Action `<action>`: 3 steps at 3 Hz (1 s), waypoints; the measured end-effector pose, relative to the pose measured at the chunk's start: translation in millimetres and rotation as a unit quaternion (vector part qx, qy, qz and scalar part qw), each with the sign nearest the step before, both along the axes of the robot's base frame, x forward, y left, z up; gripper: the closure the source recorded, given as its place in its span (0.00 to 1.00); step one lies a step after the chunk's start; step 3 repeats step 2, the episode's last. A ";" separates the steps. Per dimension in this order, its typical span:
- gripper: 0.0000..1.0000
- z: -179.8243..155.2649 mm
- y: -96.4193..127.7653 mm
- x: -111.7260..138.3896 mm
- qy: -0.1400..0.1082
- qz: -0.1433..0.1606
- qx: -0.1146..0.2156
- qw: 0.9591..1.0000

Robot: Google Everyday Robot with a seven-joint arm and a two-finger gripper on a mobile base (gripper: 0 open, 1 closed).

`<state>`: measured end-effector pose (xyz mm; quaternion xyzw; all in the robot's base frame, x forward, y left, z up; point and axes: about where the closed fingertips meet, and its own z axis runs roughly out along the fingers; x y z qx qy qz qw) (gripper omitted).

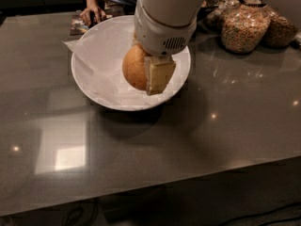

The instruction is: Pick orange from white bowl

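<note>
The orange (pixel 134 67) is round with dimpled skin and hangs over the middle of the white bowl (pixel 91 86), which is lined with crinkled white paper. My gripper (pixel 148 74) comes down from above and is shut on the orange. One cream-coloured finger (pixel 159 76) shows on the fruit's right side; the other finger is hidden behind the fruit. The orange looks lifted off the bowl's paper lining. The arm's white wrist covers the back part of the bowl.
Glass jars of cereal (pixel 242 27) stand at the back right of the dark glossy table (pixel 225 126). A person's hand (pixel 89 15) rests on a small dark object at the far edge behind the bowl.
</note>
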<state>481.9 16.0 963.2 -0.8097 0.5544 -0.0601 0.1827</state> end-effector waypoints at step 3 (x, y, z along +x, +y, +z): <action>1.00 35.1 -7.3 -54.5 -0.040 0.010 0.029 0.999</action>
